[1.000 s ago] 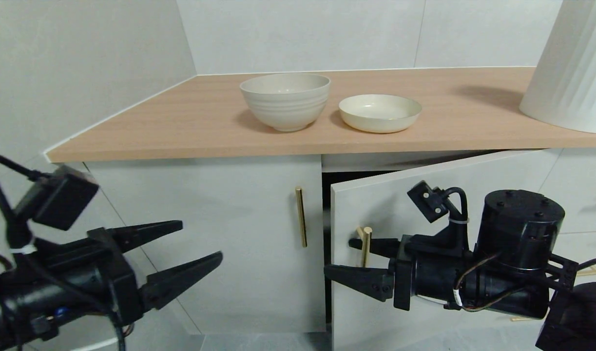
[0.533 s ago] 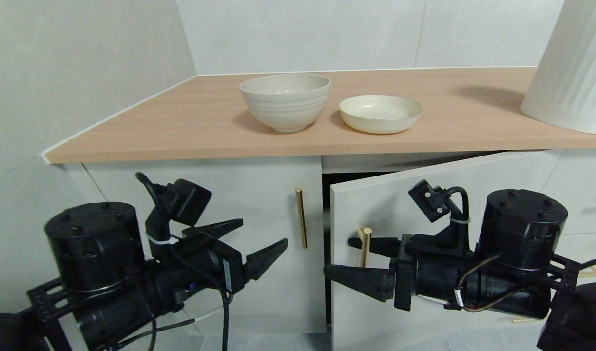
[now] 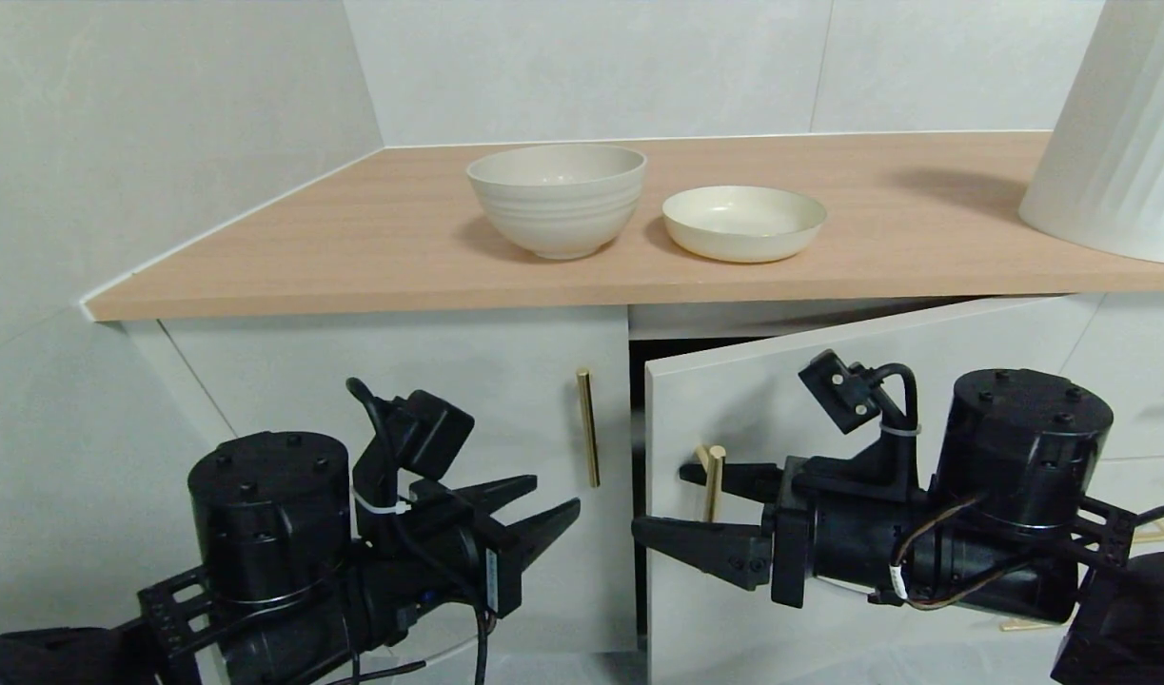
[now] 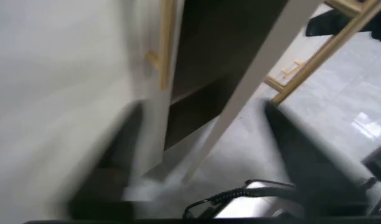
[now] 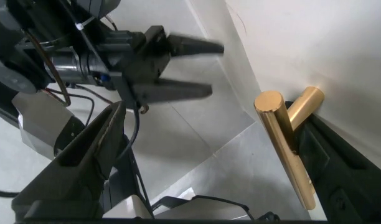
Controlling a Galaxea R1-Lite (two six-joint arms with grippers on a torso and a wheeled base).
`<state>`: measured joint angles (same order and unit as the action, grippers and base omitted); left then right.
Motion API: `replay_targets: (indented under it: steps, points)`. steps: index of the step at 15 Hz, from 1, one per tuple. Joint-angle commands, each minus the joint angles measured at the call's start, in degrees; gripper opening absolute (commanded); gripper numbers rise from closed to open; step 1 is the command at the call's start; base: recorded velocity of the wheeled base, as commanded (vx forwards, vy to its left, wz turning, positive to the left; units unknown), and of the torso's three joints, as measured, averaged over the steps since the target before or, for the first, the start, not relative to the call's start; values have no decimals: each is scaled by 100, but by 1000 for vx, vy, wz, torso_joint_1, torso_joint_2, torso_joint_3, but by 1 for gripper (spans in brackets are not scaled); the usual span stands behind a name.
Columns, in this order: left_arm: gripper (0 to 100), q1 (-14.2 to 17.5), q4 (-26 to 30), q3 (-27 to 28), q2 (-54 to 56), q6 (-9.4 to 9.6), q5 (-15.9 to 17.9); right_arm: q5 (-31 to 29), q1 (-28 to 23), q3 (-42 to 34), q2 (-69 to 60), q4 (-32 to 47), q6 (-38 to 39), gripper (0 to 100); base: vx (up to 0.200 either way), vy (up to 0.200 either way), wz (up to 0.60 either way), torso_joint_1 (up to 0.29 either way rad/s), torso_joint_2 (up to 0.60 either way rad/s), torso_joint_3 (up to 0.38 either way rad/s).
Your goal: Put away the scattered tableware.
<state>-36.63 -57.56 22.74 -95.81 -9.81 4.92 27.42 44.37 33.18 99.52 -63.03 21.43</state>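
Risk of slipping off door handle [image 3: 713, 480] with right tool [image 3: 660, 499] spread loosely around it, left tool [image 3: 555, 495] likewise released at lower left, stranding bowl [image 3: 556, 198] and dish [image 3: 743, 221] on table [image 3: 353, 247], upper centre.

The right gripper [image 5: 209, 118] holds its two fingers [image 5: 84, 155] wide apart. A gold handle [image 5: 289, 155] on the white cupboard door [image 5: 315, 43] sits between them, right beside the finger at four o'clock. Farther off, at ten o'clock from the handle, the left gripper [image 5: 215, 68] has its fingers a little apart.
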Motion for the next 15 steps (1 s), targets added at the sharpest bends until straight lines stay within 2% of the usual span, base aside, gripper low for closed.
replay_targets:
  steps: [1,3,4,6,8,11,13,15]
  points:
    - [0,-107,-62,82,-43,-91,8,-17,1,-5,-21,10,1,100,0,0,0,0,0,0]
    - [0,-125,-299,266,-307,-249,26,-17,1,-14,-38,10,1,100,0,0,0,0,0,0]
    - [0,-125,-334,302,-360,-258,35,-8,1,-14,-38,10,1,100,0,0,0,0,0,0]
    - [0,-178,-704,521,-870,-258,70,-8,1,-22,-82,10,1,100,0,0,0,0,0,0]
    - [0,-301,-739,697,-1037,-258,96,-8,10,-31,-82,10,1,100,0,0,0,0,0,0]
    - [0,-318,-756,987,-1291,-179,422,1,10,-58,-153,18,1,100,0,0,0,0,0,0]
    - [0,-318,-783,996,-1441,-170,404,1,63,-101,-205,18,1,100,0,0,0,0,0,0]
    - [0,-318,-1064,996,-1643,-144,378,1,80,-119,-223,18,1,100,0,0,0,0,0,0]
